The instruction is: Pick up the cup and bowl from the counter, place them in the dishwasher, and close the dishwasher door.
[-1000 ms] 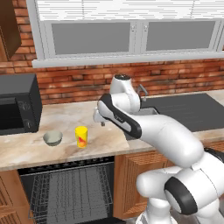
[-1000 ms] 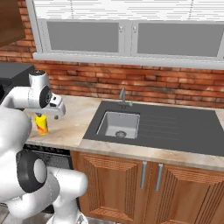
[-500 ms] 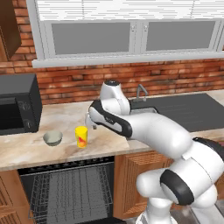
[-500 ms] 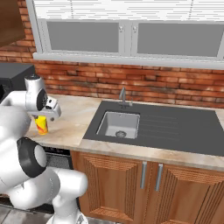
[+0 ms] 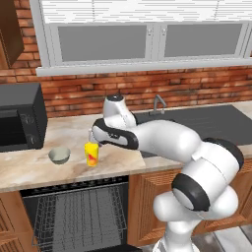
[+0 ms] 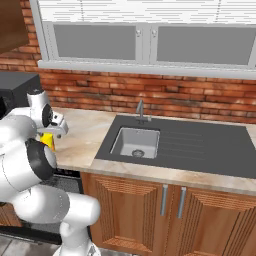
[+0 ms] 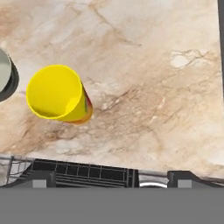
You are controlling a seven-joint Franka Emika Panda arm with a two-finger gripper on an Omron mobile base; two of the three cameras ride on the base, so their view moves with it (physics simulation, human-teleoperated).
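Since a second ago the arm has swung left along the counter [image 5: 34, 172], so the gripper [image 5: 92, 136] now hangs close to the cup [image 5: 91, 154], just to its right, instead of farther off to its right, and the cup and bowl haven't budged at all. Jaws are spread as wide as they go and have hold of nothing (the two dark fingertips [image 7: 41, 177] in the hand view sit well apart, with only the counter edge and rack between them). The cup stands upright on the beige marbled counter, just right of the bowl [image 5: 59, 155] in the left base view, the two near each other but not touching. From the hand view you look straight down into the yellow cup [image 7: 59, 94], with a bit of its red-orange mark showing on the side, and the bowl [image 7: 6, 81] is just a dark-rimmed sliver at the left edge. The cup sits off to the left of that view rather than between the fingertips. Below the counter edge the dishwasher [image 5: 74, 216] stands open with its grey wire rack [image 5: 78, 219] showing; the door itself can't be made out from here. In the right base view the arm mostly hides the cup [image 6: 48, 141], only a yellow patch peeking out beside the hand. Over on the left, the black microwave [image 5: 19, 118] sits on the counter behind the bowl, and the dark sink [image 6: 135, 142] lies well off to the right.
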